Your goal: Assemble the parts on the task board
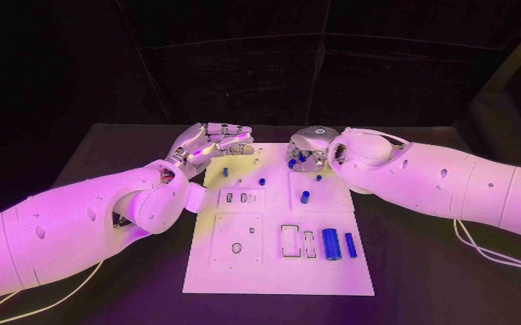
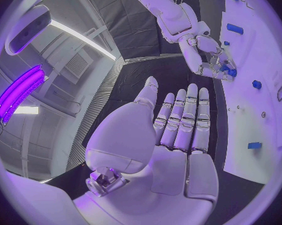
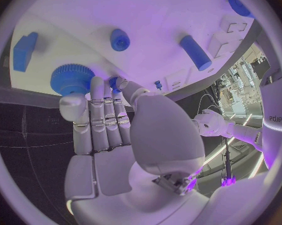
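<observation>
Task board [image 1: 326, 272] sat mid-table [image 1: 434, 295], long axis running away from the robot.

Left hand [image 1: 206, 144] hovered at the board's far left corner, palm flat, fingers straight and close together, holding nothing. Left wrist view confirmed it: the fingers [image 2: 185, 117] extended side by side, the thumb a little apart, nothing in the palm.

Right hand [image 1: 309, 152] was at the board's far edge, right of centre, fingers curled down onto the board. In the right wrist view its fingertips [image 3: 98, 85] sat against a blue knurled round part [image 3: 70, 78] near that far edge, thumb tip touching a small blue piece [image 3: 113, 81] just beside it. Couldn't tell if it was actually pinching anything or just resting there.

Parts: a large blue cylinder [image 1: 330, 244] and a thinner blue pin [image 1: 351, 244] lay side by side near the board's near right corner, next to two rectangular slots [image 1: 290, 240]. A short blue peg [image 1: 305, 196] lay mid-board toward the right edge. Two small blue pieces [image 1: 226, 171] and [image 1: 262, 181] were in the far left area, just off the left hand. An oval hole [image 1: 237, 247] was in the near left panel.
</observation>
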